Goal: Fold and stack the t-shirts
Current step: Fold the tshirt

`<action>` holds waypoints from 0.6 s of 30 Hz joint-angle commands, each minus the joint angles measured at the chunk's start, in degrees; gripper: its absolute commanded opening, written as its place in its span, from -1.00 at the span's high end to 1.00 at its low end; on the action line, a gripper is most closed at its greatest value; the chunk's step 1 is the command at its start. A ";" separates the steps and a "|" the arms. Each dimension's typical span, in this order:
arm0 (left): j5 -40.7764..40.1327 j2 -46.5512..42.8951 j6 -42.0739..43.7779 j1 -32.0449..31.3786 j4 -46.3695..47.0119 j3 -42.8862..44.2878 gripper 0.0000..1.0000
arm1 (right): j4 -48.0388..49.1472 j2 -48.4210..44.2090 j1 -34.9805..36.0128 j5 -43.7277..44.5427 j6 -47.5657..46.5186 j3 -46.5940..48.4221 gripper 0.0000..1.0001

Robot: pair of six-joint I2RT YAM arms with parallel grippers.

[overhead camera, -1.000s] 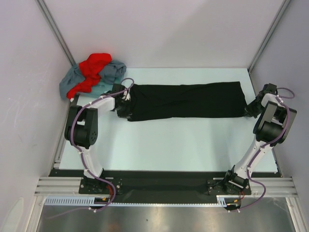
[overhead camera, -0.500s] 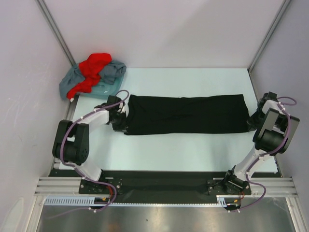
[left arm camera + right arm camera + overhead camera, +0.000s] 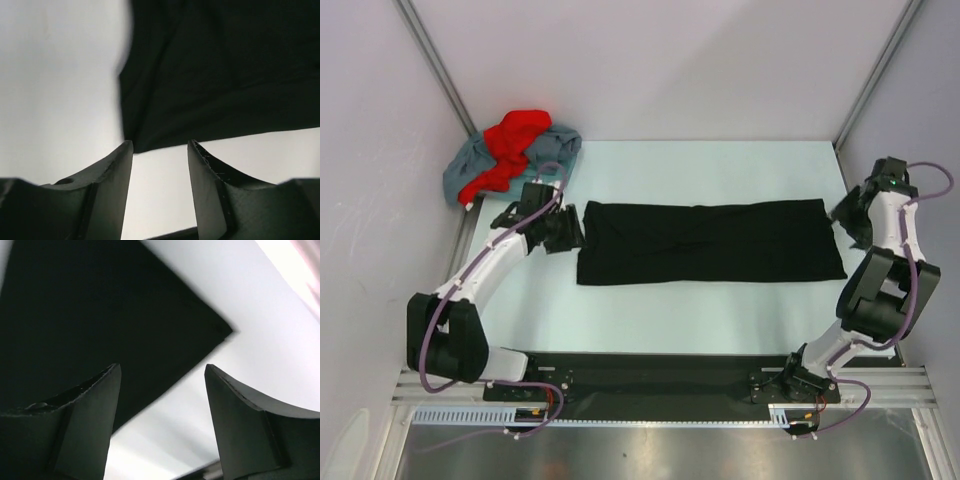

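The left pincer (image 3: 160, 145) and right pincer (image 3: 162, 367) both hang with jaws spread apart.

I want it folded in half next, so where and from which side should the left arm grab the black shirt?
Take the black shirt by the corner of its short left end just ahead of the open left gripper. It lies flat in a long band, so come in low from the left, sliding one finger under the edge.

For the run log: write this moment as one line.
left gripper: open | right gripper: open | black t-shirt: long flat strip, ungripped | red t-shirt, grey-blue t-shirt: heaped far-left
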 commanded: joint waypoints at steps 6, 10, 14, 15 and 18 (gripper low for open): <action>17.94 12.96 -10.09 0.19 17.41 6.94 -0.09 | 21.18 -8.75 22.25 -21.57 15.04 -6.22 -0.41; 20.85 20.52 -16.23 0.19 22.59 9.75 -0.12 | 31.24 -7.52 33.52 -25.88 23.81 -11.84 -0.33; 18.31 26.14 -20.64 0.19 25.41 11.34 -0.11 | 36.88 -2.79 41.61 -28.61 25.52 -12.31 -0.28; 18.48 27.98 -22.04 0.02 27.07 11.69 -0.11 | 37.06 -1.55 44.14 -29.57 25.52 -11.86 -0.27; 19.01 31.07 -23.37 -0.07 27.18 14.40 -0.07 | 37.93 0.74 48.19 -29.67 25.78 -11.24 -0.28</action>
